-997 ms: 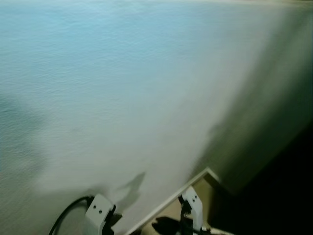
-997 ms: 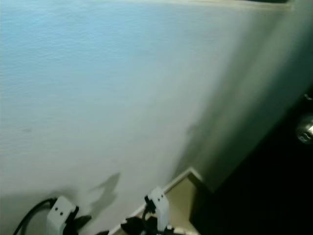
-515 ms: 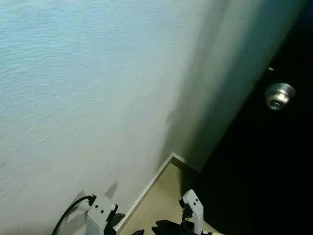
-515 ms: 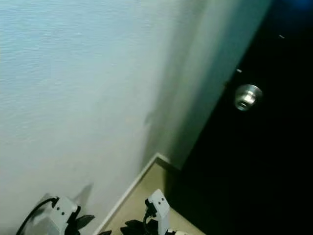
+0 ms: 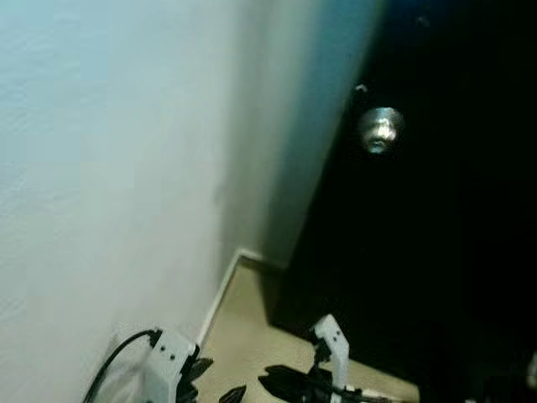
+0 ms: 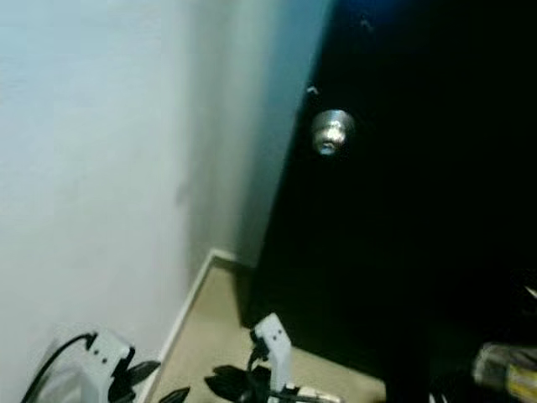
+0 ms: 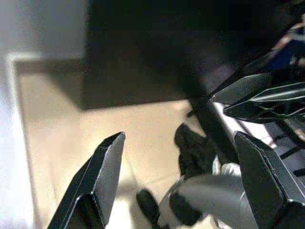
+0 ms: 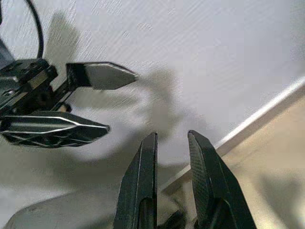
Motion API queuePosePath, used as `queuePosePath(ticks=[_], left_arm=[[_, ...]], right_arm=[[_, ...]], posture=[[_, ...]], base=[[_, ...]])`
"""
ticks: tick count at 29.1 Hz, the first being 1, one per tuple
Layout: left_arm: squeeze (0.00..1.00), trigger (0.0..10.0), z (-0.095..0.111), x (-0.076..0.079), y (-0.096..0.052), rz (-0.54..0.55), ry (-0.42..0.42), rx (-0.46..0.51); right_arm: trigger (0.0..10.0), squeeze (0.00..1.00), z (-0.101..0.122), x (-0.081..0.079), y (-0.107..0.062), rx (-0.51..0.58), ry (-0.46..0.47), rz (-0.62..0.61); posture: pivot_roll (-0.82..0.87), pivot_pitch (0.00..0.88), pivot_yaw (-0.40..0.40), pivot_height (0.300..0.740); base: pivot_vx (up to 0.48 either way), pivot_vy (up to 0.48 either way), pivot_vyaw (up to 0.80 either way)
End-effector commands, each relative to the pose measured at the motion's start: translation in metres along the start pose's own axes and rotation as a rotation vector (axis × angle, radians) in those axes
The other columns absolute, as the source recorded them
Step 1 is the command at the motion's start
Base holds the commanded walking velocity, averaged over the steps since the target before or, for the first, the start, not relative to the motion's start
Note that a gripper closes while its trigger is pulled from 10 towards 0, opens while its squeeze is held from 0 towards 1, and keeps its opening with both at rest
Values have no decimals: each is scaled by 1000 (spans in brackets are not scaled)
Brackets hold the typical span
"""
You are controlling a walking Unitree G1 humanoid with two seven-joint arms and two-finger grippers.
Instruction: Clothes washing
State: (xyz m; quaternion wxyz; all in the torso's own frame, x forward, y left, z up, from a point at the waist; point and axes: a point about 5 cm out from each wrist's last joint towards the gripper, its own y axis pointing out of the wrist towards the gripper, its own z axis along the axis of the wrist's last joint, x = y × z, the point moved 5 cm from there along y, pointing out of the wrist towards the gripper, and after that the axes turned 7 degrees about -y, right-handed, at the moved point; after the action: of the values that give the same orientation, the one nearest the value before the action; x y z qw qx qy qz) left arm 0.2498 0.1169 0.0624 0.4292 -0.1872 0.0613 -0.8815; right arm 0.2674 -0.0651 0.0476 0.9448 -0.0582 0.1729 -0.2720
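Clothes cannot be told for certain: a dark crumpled shape point(image 7: 194, 151) lies on the beige floor point(image 5: 252, 336) near the foot of the door, too blurred to say whether it is cloth. The floor meets a white textured wall point(image 5: 101, 168) along a pale baseboard point(image 5: 220, 294) at its left edge. At its far edge stands a very dark door point(image 5: 436, 235) with a round silver knob point(image 5: 379, 130).

Both arms are held low before the robot. The left gripper point(image 7: 180, 138) is close beside the wall, its two black fingers point(image 7: 97, 186) spread wide with nothing between them. The right gripper point(image 8: 171, 136) points toward the wall and the left gripper. Its fingers point(image 8: 143, 186) stand close together with only a narrow gap, holding nothing. A blurred yellowish object point(image 6: 508, 369) shows low on the robot's right.
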Motion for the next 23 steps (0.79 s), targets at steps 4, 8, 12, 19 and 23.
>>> queuePosePath(ticks=[4, 8, 12, 19, 23], left_arm=[[0, 10000, -4, 0, 0, 10, -16, 0], [0, 10000, -2, 0, 1, 11, -11, 12], [0, 10000, 0, 0, 2, 11, -9, 21], [0, 10000, 2, 0, 3, 15, -10, 35], [0, 10000, 3, -3, 4, 36, 0, 45]], right_arm=[[10000, 0, -3, 2, -4, 0, 15, -16], [10000, 0, -1, 4, -4, 5, 12, -24], [10000, 0, 2, 7, -4, 22, 21, -38], [10000, 0, 4, 8, -4, 23, 34, -32], [10000, 0, 7, 9, -3, 35, 10, -33]], posture=[[13, 94, -21, 740], [11, 90, -23, 740], [12, 88, -23, 740], [14, 84, -28, 740], [13, 82, -30, 740]], base=[[0, 0, -800], [0, 0, -800], [0, 0, -800], [0, 0, -800], [0, 0, -800]])
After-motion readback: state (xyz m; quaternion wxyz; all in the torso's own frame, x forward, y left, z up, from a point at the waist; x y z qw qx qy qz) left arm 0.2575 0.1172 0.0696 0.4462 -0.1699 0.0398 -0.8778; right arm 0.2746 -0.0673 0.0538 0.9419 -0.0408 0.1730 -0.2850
